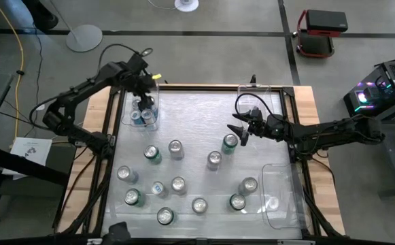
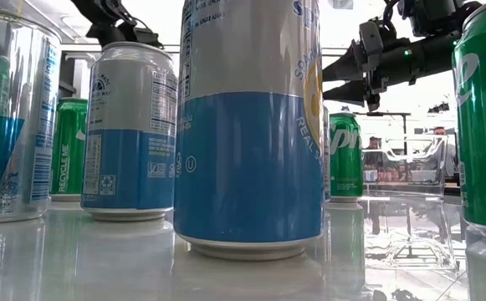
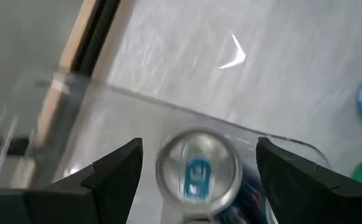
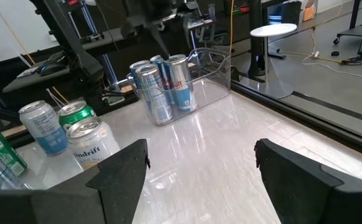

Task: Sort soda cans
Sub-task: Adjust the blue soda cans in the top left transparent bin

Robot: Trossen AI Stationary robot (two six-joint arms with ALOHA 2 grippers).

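A clear bin (image 1: 153,95) at the far left holds several blue-and-silver soda cans (image 1: 143,114), standing upright. My left gripper (image 1: 145,90) hovers over that bin, open and pointing down. In the left wrist view its fingers (image 3: 115,168) stand on either side of one can's silver top (image 3: 197,168) without touching it. Several more green, blue and silver cans (image 1: 175,148) stand upright on the table's middle and near part. My right gripper (image 1: 241,127) waits open and roughly level just beyond a green can (image 1: 230,141); nothing is between its fingers (image 4: 201,146).
A second clear bin (image 1: 279,194) sits at the near right with nothing visible in it, and a third (image 1: 260,95) at the far right. Dark frame rails (image 1: 113,136) run along the table's left and right edges. Open tabletop (image 1: 197,112) lies between the two arms.
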